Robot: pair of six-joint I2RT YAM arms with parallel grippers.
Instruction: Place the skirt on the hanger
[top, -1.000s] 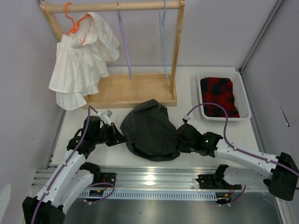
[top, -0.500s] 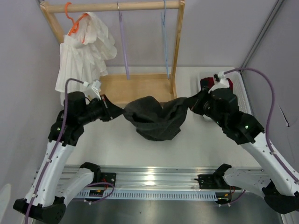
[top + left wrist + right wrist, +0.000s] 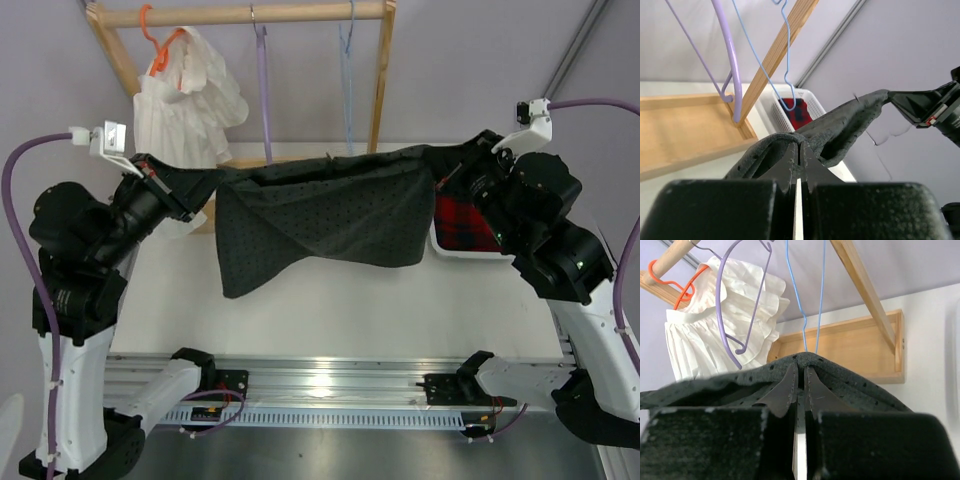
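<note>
Left gripper (image 3: 168, 188) pinched tight on one end of the skirt (image 3: 330, 215). Right gripper (image 3: 452, 168) pinched tight on the other end. Skirt stretched between them, off the table, hanging across the front of the wooden rack (image 3: 381, 90). Light-blue hanger (image 3: 347, 70) hangs from the rack's rail, just behind the skirt's top edge, seemingly not touching.

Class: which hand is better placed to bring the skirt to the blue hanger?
Likely the right hand: it grips the skirt nearer the blue hanger than the left hand does.
</note>
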